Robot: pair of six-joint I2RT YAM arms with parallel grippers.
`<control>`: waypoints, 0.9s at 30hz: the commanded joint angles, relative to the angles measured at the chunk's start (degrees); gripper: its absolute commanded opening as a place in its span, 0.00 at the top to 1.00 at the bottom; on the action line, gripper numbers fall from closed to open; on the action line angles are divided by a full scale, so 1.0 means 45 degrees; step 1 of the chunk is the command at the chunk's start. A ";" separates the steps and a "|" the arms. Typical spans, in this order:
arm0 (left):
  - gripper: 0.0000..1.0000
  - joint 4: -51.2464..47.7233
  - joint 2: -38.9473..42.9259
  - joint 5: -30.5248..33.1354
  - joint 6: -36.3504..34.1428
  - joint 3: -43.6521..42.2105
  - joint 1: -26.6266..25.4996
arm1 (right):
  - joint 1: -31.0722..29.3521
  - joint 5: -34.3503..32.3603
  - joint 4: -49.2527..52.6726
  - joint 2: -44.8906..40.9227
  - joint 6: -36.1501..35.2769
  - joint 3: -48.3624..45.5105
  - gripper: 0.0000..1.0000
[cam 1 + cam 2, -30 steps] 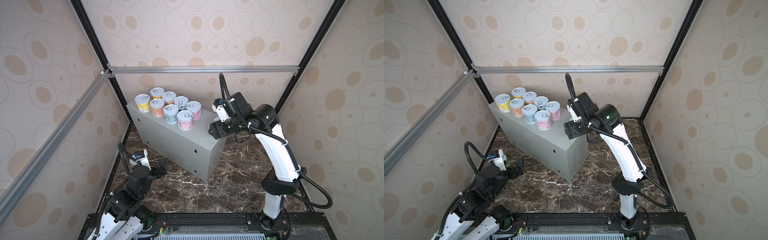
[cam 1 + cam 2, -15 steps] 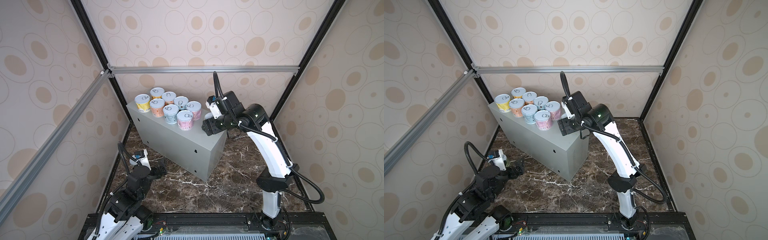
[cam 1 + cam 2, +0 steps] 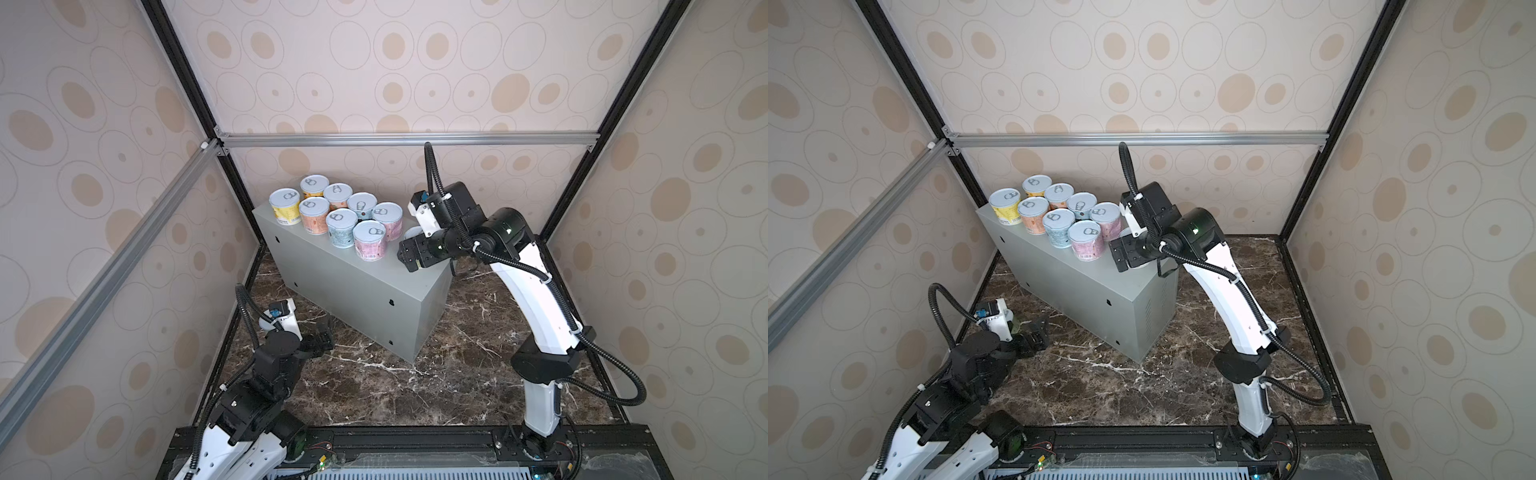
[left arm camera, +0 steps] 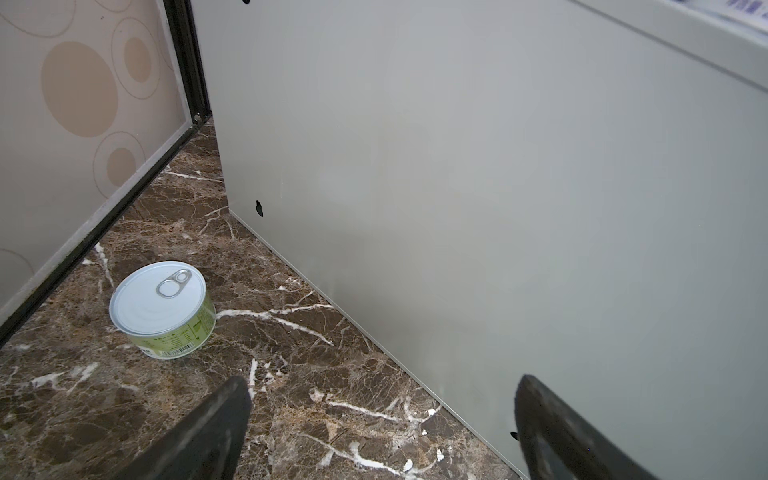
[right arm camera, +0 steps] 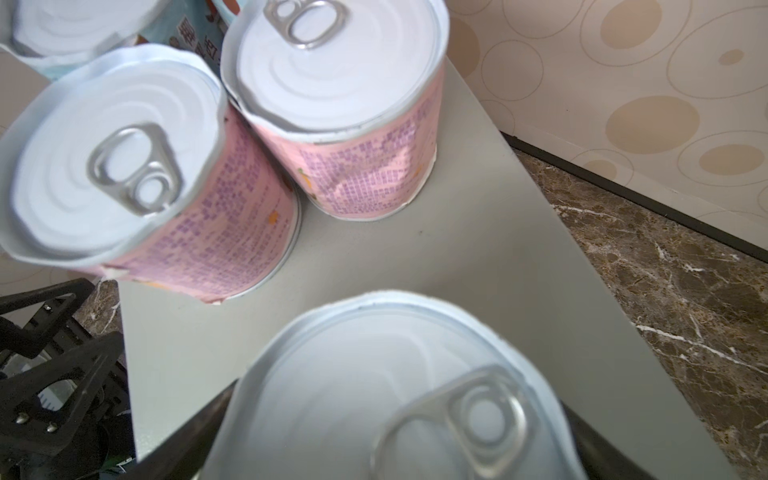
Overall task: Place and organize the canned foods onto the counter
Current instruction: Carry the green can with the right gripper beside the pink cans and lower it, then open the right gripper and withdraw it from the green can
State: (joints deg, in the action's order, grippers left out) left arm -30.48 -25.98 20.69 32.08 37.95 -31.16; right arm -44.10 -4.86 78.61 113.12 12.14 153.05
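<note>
Looking at this, the dicey bit is the right gripper (image 3: 406, 253) over the right-hand end of the counter (image 3: 353, 299). It has the ninth can (image 5: 395, 395) between its fingers (image 5: 195, 419). Honestly, I can't tell if they're pinching the sides or just flanking them, or whether the base is flat on the counter top.

If the arm backs off while a pad rubs the label, that can gets dragged or tipped. The pink cans (image 5: 124, 166) are just beside it, with only a strip of bare top between. A nudge there shoves into the block of eight cans (image 3: 336, 216), and its front row stands close to the counter's front edge.

Other worry: the green can (image 4: 162, 307) is down on the marble floor (image 4: 291, 395), near the wall and off the counter's left corner. The left gripper (image 4: 381, 380) hangs low, fingers spread wide and empty, aimed more at the counter's side than at the can. Reaching from there risks a finger scraping that panel or knocking the can against the wall.
</note>
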 commanded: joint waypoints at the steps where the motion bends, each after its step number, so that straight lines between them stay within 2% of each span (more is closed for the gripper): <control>1: 0.01 0.0094 0.0146 0.0215 -0.0175 0.0057 0.0088 | -0.0120 -0.0230 -0.0313 -0.0889 -0.0198 -0.0163 0.00; 10: 0.01 0.0000 0.0111 0.0344 -0.0233 0.0198 0.0087 | -0.0185 -0.0430 -0.0930 -0.2491 -0.0265 -0.1341 0.00; 15: 0.01 -0.0082 0.0009 0.0406 -0.0253 0.0393 0.0082 | -0.0328 -0.0678 -0.1590 -0.3834 -0.0164 -0.3210 0.01; 22: 0.01 -0.0135 0.0011 0.0591 -0.0184 0.0260 0.0087 | -0.0374 -0.0882 -0.3481 -0.6036 0.0218 -0.7169 0.21; 27: 0.01 -0.0127 0.0038 0.0589 -0.0155 0.0219 0.0088 | -0.0358 -0.0658 -0.4509 -0.6719 0.0499 -0.8750 0.34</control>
State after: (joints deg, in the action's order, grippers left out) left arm -30.72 -25.71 22.22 32.05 37.95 -31.16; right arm -45.06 -7.73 62.94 84.29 13.37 115.87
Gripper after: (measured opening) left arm 0.989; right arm 0.676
